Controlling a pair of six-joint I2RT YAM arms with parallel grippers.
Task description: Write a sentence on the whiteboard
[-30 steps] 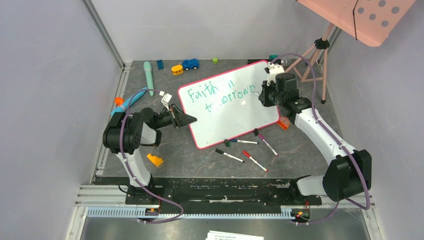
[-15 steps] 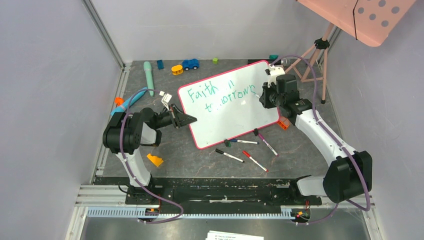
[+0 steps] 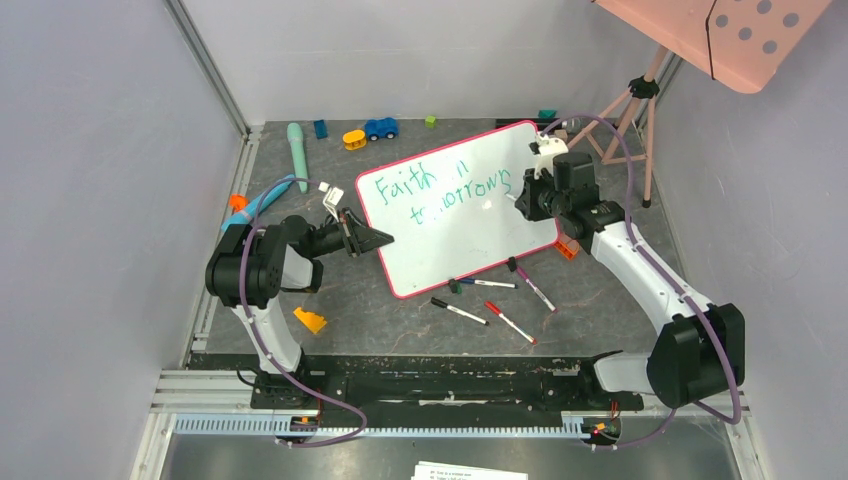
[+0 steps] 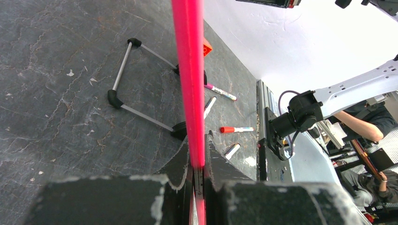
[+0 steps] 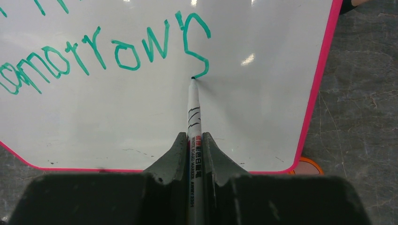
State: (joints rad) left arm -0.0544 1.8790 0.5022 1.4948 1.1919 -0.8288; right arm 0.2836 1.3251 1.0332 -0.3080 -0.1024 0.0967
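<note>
The whiteboard (image 3: 470,235), glossy white with a pink-red rim, stands tilted on the dark table. Green words read "Faith in" over "tomorrow's" (image 3: 440,195); in the right wrist view they show as "omorrow's" (image 5: 117,51). My left gripper (image 3: 372,240) is shut on the board's left rim, seen edge-on as a pink bar (image 4: 188,79) between the fingers. My right gripper (image 3: 522,196) is shut on a white marker (image 5: 194,122), whose tip touches the board at the end of the green "s" stroke (image 5: 197,47).
Several loose markers (image 3: 490,300) lie in front of the board. An orange piece (image 3: 567,246) sits by its right corner. Toys (image 3: 370,130) and a teal tube (image 3: 297,155) lie at the back. A pink dotted panel (image 3: 740,35) on a tripod stands back right. A yellow block (image 3: 309,320) lies front left.
My right gripper moved slightly down along the board, and a new green "s" stroke has appeared after "tomorrow". The left gripper and the board have not moved.
</note>
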